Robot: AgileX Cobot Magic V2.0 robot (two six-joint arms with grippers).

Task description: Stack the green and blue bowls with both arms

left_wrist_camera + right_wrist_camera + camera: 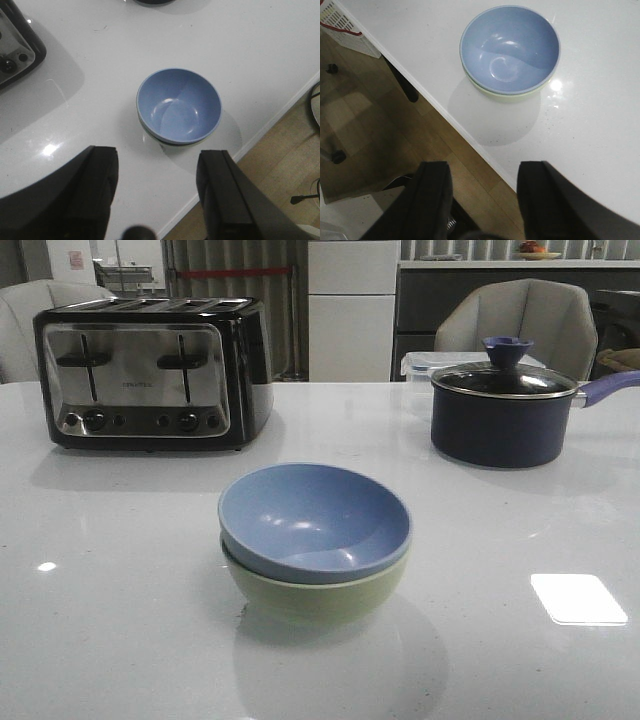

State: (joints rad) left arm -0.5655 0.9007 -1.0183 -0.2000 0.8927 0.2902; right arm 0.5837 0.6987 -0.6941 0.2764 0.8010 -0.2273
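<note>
The blue bowl (314,520) already sits nested in the green bowl (315,595), ahead of my left pincer (159,192) and right pincer (482,192); both gape empty. Best I stay clear, untouching. Only the front view shows the toaster (150,370) whole.

Green bowl (318,602) mostly hidden under blue bowl (314,522); only thin rim sliver shows in wrist views. Toaster (14,45) cut off by frame edge in left wrist view. Saucepan (505,412) handle runs off front view's right edge. Toaster label too small to read
</note>
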